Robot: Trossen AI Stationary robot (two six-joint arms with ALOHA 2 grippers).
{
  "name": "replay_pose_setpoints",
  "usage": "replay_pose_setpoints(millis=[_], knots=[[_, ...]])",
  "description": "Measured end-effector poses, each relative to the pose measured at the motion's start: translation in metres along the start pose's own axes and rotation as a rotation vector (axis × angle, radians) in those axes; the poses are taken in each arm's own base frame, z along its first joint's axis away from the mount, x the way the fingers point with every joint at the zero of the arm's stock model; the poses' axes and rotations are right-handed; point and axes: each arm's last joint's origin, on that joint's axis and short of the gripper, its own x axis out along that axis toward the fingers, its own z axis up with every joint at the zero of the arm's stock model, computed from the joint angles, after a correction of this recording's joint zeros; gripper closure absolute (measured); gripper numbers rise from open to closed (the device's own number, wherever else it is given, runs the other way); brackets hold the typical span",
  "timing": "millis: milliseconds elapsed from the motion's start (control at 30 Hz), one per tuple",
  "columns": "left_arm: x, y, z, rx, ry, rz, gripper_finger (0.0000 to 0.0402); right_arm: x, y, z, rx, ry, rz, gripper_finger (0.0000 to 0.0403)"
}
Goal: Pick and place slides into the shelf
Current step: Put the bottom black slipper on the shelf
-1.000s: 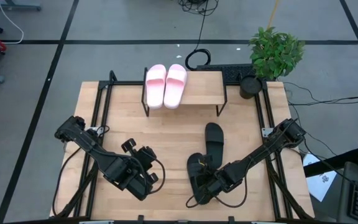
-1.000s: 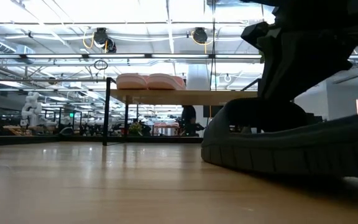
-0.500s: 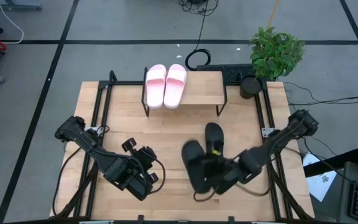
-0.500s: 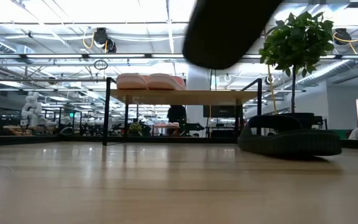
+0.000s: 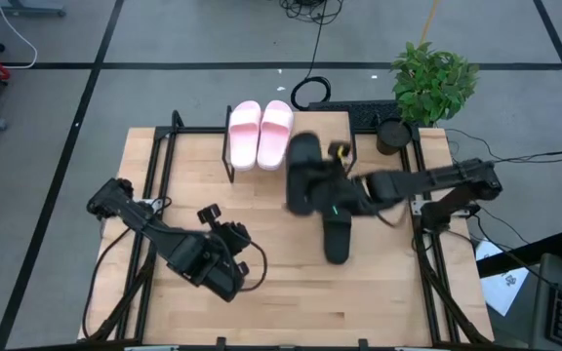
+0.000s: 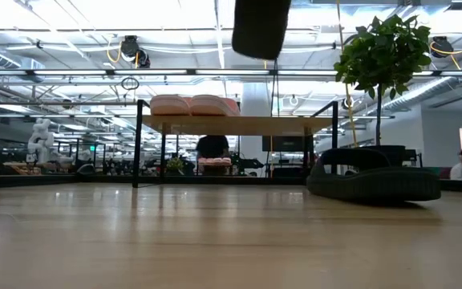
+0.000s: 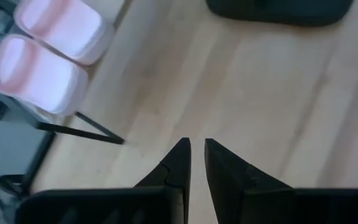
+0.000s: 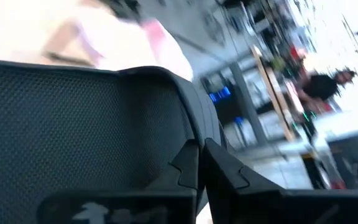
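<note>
One black slide (image 5: 303, 174) you've just lifted, clenched in the right gripper (image 5: 332, 190), now beside the shelf (image 5: 320, 148); the left gripper (image 7: 193, 155), slightly open and empty, waits.

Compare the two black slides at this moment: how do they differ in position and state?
One black slide is lifted off the table in the right gripper, near the shelf; the other black slide lies flat on the table, untouched. The held one shows high up in the low view; the resting one sits low. Both are off the shelf.
</note>
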Motion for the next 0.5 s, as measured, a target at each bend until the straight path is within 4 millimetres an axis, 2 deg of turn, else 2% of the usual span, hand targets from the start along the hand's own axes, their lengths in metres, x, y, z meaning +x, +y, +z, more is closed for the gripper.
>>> replay_pose_setpoints(millis=[100,267,367,500], knots=[[0.006,0.013,0.000,0.026,0.013,0.024,0.0355,0.029,-0.019,-0.008,0.003,0.081,-0.033,0.0402],[0.021,0.045,-0.015,0.012,0.061,0.082,0.0355,0.066,-0.044,-0.020,0.043,0.127,0.014,0.0402],[0.025,0.064,-0.027,-0.039,0.089,0.096,0.0355,0.086,-0.050,-0.027,0.041,0.127,0.022,0.0402],[0.026,0.080,-0.041,-0.078,0.105,0.092,0.0355,0.108,-0.048,-0.041,-0.012,0.155,0.016,0.0403]])
